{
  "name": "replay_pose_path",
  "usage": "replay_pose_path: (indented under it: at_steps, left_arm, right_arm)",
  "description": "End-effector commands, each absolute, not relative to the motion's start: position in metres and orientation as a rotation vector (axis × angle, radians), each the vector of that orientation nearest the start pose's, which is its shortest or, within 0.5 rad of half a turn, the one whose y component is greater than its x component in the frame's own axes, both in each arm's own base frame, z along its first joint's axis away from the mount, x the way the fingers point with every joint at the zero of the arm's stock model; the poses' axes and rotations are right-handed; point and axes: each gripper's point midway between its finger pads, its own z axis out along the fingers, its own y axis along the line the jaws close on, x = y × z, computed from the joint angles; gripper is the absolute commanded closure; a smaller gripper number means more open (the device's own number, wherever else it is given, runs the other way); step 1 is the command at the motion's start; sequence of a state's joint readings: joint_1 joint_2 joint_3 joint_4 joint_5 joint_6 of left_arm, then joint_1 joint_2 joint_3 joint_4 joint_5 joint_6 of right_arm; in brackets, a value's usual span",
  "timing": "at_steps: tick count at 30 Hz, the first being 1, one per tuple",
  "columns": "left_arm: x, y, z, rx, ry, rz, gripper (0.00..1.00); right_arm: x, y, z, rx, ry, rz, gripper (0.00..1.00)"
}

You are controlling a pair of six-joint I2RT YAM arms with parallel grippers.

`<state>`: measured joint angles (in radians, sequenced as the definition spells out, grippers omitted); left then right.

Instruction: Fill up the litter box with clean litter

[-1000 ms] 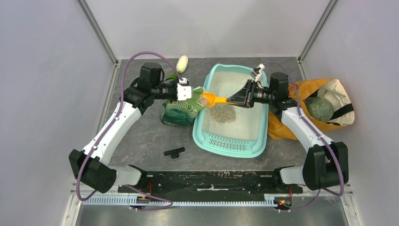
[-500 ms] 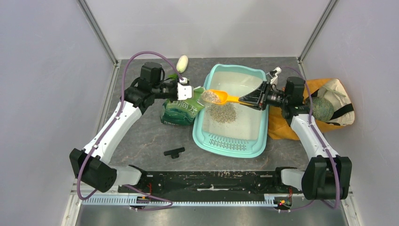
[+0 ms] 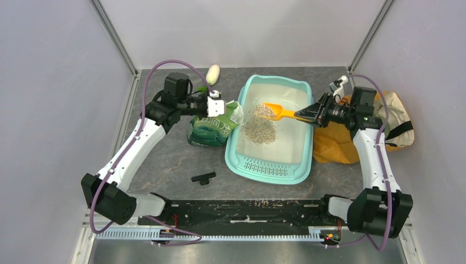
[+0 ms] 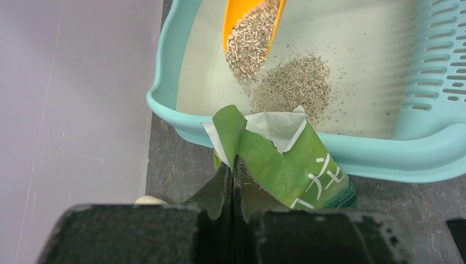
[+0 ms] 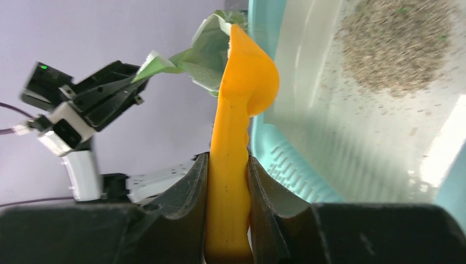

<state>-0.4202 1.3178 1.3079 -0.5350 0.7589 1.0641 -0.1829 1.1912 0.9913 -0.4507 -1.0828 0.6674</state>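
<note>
The teal litter box [image 3: 233, 144] lies mid-table, grille end towards me, with a pile of litter [image 3: 259, 132] in its white basin. My right gripper [image 3: 308, 114] is shut on the handle of an orange scoop [image 3: 267, 110] heaped with litter, held above the basin just behind the pile. My left gripper [image 3: 222, 108] is shut on the torn top edge of the green pouch [image 3: 211, 127], which stands against the box's left rim. The left wrist view shows the scoop [image 4: 250, 33], the pile [image 4: 299, 88] and the pouch [image 4: 286, 165]. The right wrist view shows the scoop [image 5: 242, 82] between my fingers.
An orange cloth bag [image 3: 332, 146] lies right of the box, under my right arm. A white oblong object [image 3: 212, 73] lies at the back left. A small black part [image 3: 203, 177] lies on the table in front of the pouch.
My right gripper has drawn back to the right, carrying the loaded scoop from the pouch's mouth out over the basin. The left arm and pouch have not moved.
</note>
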Motion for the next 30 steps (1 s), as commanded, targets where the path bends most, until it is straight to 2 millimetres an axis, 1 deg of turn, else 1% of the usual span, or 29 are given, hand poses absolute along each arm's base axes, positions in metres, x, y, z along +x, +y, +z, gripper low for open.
replay_pose_path:
  at_steps: [1,4,8,12,14,16,19,20,22,27,28,30]
  left_arm:
    - [0.312,-0.248,0.331,1.56,1.015,-0.331,0.98]
    - [0.31,-0.24,0.323,1.555,1.049,-0.293,0.98]
    - [0.307,-0.232,0.317,1.531,1.088,-0.269,0.98]
    - [0.305,-0.228,0.316,1.514,1.099,-0.254,0.98]
    - [0.304,-0.227,0.315,1.513,1.102,-0.251,0.98]
    - [0.305,-0.226,0.315,1.509,1.111,-0.248,0.98]
    - [0.303,-0.224,0.314,1.512,1.121,-0.243,0.98]
    - [0.303,-0.223,0.314,1.513,1.122,-0.238,0.98]
    - [0.303,-0.221,0.313,1.512,1.129,-0.226,0.98]
    - [0.304,-0.215,0.309,1.495,1.176,-0.205,0.98]
    - [0.303,-0.214,0.309,1.493,1.182,-0.205,0.95]
    - [0.301,-0.212,0.309,1.492,1.193,-0.203,0.83]
  right_arm:
    - [0.292,0.097,0.271,0.126,2.218,1.141,1.0]
    - [0.299,0.085,0.268,0.045,2.256,0.915,1.0]
    - [0.304,0.076,0.267,-0.076,2.292,0.642,1.0]
    - [0.321,0.061,0.265,-0.121,2.284,0.434,1.0]
    - [0.328,0.06,0.261,-0.218,2.297,0.317,1.0]
    - [0.33,0.065,0.258,-0.332,2.294,0.242,1.0]
    - [0.32,0.084,0.255,-0.504,2.278,0.199,1.0]
    - [0.318,0.086,0.253,-0.537,2.275,0.182,1.0]
    - [0.316,0.088,0.252,-0.561,2.286,0.171,1.0]
    - [0.313,0.097,0.261,-0.563,2.274,0.234,1.0]
    - [0.313,0.1,0.264,-0.566,2.267,0.258,1.0]
    - [0.311,0.107,0.271,-0.562,2.251,0.306,1.0]
